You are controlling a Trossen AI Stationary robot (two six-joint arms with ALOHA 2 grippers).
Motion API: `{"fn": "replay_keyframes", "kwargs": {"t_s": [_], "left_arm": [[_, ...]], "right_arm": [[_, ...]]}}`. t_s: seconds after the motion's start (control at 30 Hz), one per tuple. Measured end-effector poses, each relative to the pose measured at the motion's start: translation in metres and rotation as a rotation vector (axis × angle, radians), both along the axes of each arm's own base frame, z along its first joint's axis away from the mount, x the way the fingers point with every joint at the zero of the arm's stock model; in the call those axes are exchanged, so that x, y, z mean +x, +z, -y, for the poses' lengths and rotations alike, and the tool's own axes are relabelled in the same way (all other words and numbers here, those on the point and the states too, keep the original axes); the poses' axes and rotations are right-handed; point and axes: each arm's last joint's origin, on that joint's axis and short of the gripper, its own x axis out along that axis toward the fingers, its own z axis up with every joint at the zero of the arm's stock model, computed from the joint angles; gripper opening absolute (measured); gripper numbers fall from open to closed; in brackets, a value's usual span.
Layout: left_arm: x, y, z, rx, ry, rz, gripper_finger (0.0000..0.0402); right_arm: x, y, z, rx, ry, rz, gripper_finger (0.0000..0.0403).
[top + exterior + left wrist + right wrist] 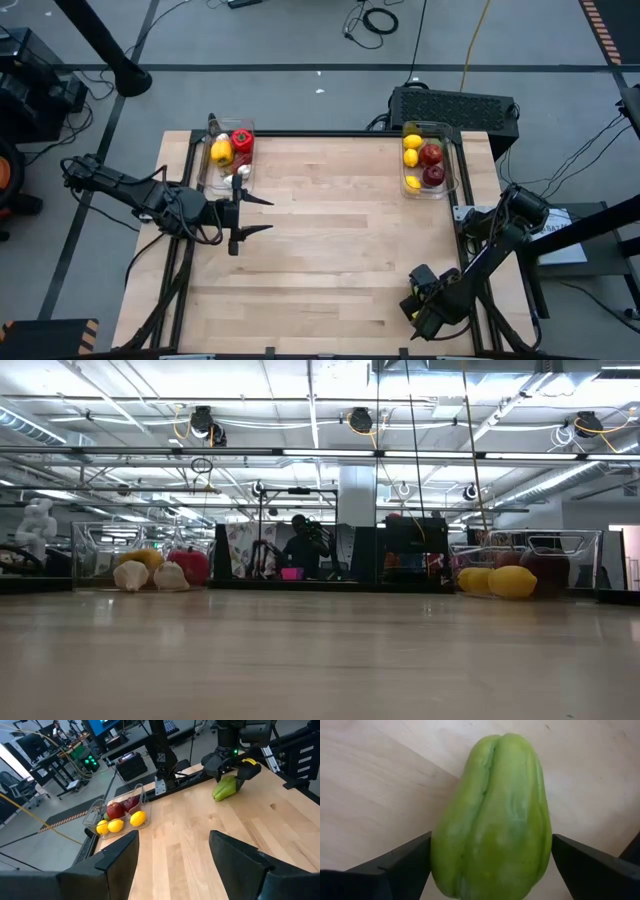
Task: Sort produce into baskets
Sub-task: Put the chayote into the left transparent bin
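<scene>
Right gripper (pixel 231 770) is at the near right corner of the worktop (pixel 330 250), jaws spread wide on either side of a green pepper (pixel 492 815). The right wrist view shows the pepper filling the gap between the fingers (pixel 395 870); whether the pads press against it cannot be told. In the left wrist view the pepper (pixel 225 788) sits just under that gripper, at or just above the wood.

Left gripper (pixel 250 214) is over the left side of the worktop, just in front of the left basket (pixel 228 160), jaws released and grasping nothing.

Left basket, at the far left corner: a red pepper (pixel 241 141), a yellow piece (pixel 221 152) and white garlic (pixel 131 576). Right basket (pixel 428 160), at the far right corner beside a black box (pixel 455 104): three lemons (pixel 412 142) at one side, two red apples (pixel 431 154) beside them.

A person (pixel 303 548) stands in the room beyond the worktop, seen in the low view
</scene>
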Motion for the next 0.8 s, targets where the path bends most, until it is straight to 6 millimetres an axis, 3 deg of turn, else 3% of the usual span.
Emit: {"fn": "replay_keyframes", "kwargs": {"t_s": [0.8], "left_arm": [[0.0000,0.0002,-0.0005,0.006,0.018,0.003,0.0248]], "right_arm": [[0.0003,0.0000,-0.0003,0.004,0.038,0.000,0.0377]]}}
